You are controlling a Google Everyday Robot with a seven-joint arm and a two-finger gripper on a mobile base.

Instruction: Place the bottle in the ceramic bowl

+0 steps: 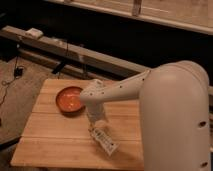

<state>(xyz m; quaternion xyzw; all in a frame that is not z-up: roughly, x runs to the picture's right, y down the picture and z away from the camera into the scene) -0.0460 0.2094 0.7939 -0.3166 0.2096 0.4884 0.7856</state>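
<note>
Pale planked wood, dull and smooth, for the table [50, 145]. Glossy orange-red glaze on the ceramic bowl [70, 100], darker at the rim. Smooth matt off-white shell on the arm [170, 110] and on the gripper [97, 124], at four o'clock from that bowl. Clear plastic, whitish label, on the bottle [105, 141] at the gripper's five o'clock.
</note>
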